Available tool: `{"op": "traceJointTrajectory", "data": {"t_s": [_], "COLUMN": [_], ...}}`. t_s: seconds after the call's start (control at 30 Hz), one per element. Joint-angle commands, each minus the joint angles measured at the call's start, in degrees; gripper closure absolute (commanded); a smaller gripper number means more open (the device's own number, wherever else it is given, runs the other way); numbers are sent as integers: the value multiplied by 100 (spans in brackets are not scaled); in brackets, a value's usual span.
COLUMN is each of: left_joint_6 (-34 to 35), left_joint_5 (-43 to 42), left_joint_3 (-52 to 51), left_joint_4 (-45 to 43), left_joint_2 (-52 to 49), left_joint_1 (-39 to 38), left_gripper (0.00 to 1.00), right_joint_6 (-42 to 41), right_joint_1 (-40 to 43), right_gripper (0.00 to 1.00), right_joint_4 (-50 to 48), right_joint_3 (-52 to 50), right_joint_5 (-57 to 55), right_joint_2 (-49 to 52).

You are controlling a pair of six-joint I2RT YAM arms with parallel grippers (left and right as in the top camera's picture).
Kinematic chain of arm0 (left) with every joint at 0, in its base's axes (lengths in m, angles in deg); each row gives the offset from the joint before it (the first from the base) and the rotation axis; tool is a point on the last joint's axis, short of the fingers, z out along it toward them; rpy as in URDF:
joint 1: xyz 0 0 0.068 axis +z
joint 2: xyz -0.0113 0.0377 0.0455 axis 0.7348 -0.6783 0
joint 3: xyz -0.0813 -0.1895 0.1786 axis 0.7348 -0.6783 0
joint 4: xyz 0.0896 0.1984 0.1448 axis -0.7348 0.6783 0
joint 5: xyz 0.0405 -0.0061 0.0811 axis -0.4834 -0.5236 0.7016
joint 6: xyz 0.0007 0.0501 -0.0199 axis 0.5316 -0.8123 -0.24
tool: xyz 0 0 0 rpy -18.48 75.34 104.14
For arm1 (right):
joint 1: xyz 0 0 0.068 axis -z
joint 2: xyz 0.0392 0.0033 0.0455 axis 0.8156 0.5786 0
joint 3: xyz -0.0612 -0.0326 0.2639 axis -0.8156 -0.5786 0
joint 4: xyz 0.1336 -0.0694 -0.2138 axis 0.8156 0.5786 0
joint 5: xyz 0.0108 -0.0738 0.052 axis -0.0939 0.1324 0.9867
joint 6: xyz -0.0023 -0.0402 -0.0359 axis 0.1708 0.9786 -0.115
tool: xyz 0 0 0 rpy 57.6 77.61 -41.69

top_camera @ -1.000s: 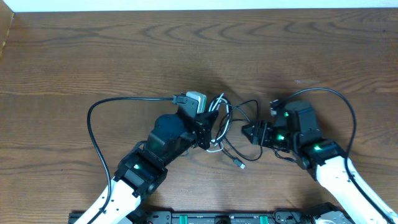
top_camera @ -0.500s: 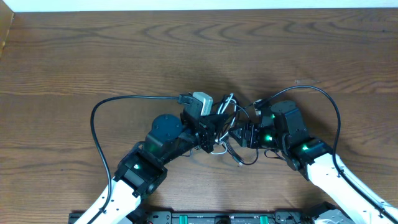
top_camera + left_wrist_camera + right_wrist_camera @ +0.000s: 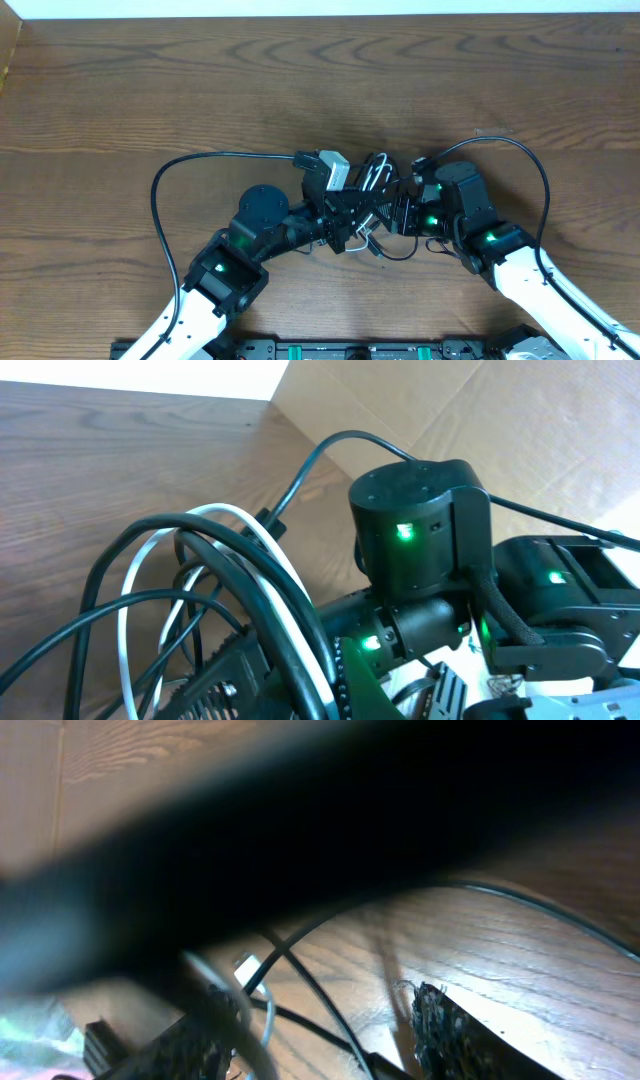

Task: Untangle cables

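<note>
The cables [image 3: 371, 180] are bunched in one tangle, with no strand freed as yet. The tangle is clamped in the closed left gripper [image 3: 352, 214]. Just beside the left gripper, the right gripper [image 3: 396, 212] is held part-open around strands, with no firm grip seen.

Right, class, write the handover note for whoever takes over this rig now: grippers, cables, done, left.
Left gripper: shut on the cables.
Right gripper: open, fingers either side of some loops, gripping nothing.
Cables: one tangle of black and white loops between the grippers.
Done: no cable separated yet.
Left: probably close the right gripper on one loop and draw it free; repeat.
</note>
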Motion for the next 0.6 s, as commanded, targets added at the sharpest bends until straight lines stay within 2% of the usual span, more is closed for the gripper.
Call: {"op": "traceJointTrajectory", "data": {"t_s": [0.0, 0.2, 0.37, 0.57], "left_joint_6": [107, 122, 120, 120], "left_joint_5": [-243, -247, -267, -264], "left_joint_3": [68, 68, 68, 68], "left_joint_4": [-72, -72, -70, -70], "left_joint_2": [17, 17, 17, 17], "left_joint_1": [15, 15, 15, 15], "left_gripper": [93, 93, 93, 93], "right_joint_6": [42, 17, -411, -424], "right_joint_1": [-22, -22, 129, 503], "right_gripper": [46, 46, 45, 48], "right_joint_4": [-9, 140, 852, 1458], "right_joint_3": [-9, -9, -9, -9], "right_joint_5": [-232, -734, -1530, -1681], "right_joint_2": [7, 7, 7, 7]}}
